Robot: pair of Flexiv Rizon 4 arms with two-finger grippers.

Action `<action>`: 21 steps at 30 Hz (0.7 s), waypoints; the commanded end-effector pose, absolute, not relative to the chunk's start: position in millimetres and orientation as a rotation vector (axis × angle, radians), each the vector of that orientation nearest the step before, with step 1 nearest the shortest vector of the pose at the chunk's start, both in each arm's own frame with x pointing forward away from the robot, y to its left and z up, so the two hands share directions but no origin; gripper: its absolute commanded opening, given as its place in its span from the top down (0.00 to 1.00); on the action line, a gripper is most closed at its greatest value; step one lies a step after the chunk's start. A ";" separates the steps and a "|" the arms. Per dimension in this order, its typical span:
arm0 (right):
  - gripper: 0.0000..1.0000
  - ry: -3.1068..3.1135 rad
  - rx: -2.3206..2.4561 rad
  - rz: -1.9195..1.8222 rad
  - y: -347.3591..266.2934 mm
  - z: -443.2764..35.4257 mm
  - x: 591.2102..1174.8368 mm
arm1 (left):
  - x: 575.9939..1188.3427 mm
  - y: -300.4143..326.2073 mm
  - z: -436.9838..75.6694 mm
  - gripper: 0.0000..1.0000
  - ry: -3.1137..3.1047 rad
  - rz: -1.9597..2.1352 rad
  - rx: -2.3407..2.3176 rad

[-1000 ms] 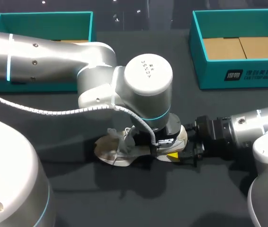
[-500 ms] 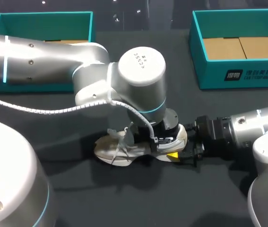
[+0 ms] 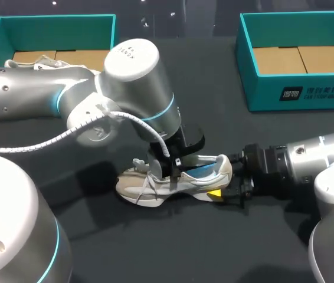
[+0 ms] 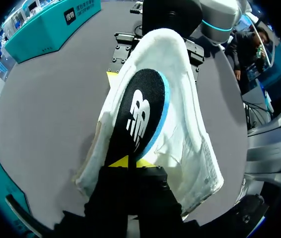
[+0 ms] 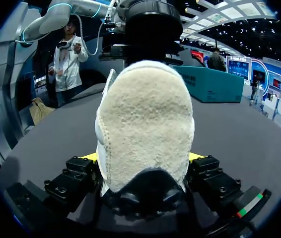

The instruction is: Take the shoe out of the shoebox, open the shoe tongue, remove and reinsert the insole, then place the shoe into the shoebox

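Head view: white sneaker [image 3: 149, 187] lies on its sole on the dark tabletop [image 3: 214, 247], out of both boxes, toe towards my left side, heel towards my right. Laces [image 3: 146, 172] loose, sticking up over the midfoot

Left arm [image 3: 37, 100] comes in from the left and bends down over the shoe; left pincer [image 3: 172, 168] sits at the shoe's opening. Insole [image 3: 205, 171] shows as a blue strip raised at the heel end of the opening

Left wrist view: left pincer [image 4: 130, 162] clenched on the near end of the insole, black top face with blue edge, slanting up out of the shoe

Right arm [image 3: 326, 159] low along the tabletop from the right. Right wrist view: right pincer [image 5: 143, 158] grasping the sneaker's heel, one yellow-tipped finger pressed on each side

Left teal shoebox [image 3: 55, 20] at the far left, well apart from the sneaker; part of another pale shoe [image 3: 32, 61] inside it, mostly hidden by the arm. Right teal shoebox [image 3: 300, 94] at the far right, brown cardboard floor showing
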State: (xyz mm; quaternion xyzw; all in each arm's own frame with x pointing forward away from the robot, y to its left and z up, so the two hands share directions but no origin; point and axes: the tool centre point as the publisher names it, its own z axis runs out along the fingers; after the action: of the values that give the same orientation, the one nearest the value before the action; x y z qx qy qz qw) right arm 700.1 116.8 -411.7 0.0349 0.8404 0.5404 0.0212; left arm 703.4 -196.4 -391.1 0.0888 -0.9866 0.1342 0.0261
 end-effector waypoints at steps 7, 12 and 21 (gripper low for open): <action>1.00 2.609 0.110 1.667 116.5 -411.9 698.1 | 701.6 -175.9 -386.3 1.00 -2.999 0.537 0.245; 1.00 2.609 0.110 1.667 116.5 -411.9 698.1 | 699.5 -175.0 -378.7 1.00 -2.971 0.585 0.231; 1.00 2.609 0.110 1.667 116.5 -411.9 698.1 | 700.2 -179.5 -363.6 1.00 -2.921 0.676 0.203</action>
State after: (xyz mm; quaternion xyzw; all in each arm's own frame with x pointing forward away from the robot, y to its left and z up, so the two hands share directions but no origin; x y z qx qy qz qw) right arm 699.7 116.7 -412.0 0.0351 0.8407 0.5400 0.0213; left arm 699.6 -186.1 -365.9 0.0692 -0.9719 0.2148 0.0668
